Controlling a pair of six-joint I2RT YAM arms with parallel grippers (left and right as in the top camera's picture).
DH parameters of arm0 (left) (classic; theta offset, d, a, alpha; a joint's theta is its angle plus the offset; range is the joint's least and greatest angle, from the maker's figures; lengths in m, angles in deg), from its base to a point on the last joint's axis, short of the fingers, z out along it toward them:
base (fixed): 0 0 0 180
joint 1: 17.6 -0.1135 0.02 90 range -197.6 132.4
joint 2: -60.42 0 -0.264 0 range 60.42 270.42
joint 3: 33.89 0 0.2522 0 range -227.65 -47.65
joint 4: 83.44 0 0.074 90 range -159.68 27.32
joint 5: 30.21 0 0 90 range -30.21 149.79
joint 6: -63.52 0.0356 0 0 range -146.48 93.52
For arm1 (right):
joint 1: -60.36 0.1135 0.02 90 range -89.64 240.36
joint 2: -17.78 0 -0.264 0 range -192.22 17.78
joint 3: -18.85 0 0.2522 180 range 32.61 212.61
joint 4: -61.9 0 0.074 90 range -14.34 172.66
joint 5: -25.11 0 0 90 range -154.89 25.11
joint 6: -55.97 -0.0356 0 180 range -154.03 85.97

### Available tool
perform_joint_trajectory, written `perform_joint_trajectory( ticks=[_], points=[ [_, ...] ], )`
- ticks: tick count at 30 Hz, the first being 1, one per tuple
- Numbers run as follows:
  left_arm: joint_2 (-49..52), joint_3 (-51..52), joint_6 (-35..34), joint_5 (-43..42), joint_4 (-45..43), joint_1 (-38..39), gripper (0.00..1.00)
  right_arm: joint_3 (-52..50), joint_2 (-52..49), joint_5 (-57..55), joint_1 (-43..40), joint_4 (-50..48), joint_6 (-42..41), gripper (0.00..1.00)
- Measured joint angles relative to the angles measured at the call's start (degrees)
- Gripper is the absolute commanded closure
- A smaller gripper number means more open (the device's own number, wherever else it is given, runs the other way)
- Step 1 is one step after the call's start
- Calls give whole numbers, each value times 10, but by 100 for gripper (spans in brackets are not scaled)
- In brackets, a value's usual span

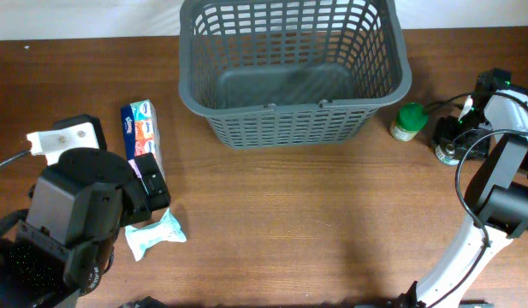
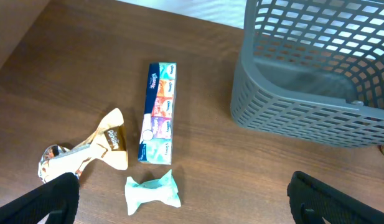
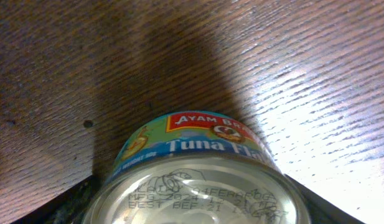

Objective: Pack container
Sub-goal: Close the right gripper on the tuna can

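The container [image 1: 289, 128] stands upright on the desk [image 1: 315, 222]. To the left of it, the left gripper [image 2: 182, 202] hangs with its jaws spread wide, near a tissue pack [image 2: 158, 112]. To the right of the container, the right gripper [image 3: 192, 208] has its jaws on both sides of a tuna can [image 3: 198, 155]. Whether they press it, I cannot tell.

Black left arm [image 1: 71, 218], black-white right arm [image 1: 503, 184]
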Motion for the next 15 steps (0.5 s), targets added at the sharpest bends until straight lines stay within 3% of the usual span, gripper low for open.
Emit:
perform_joint_trajectory(
  ticks=[5, 15],
  points=[
    [0, 0, 0, 0, 0, 0, 0, 0, 0, -2, 0, 0, 1, 35],
    [0, 0, 0, 0, 0, 0, 0, 0, 0, -2, 0, -1, 1, 37]
  ],
)
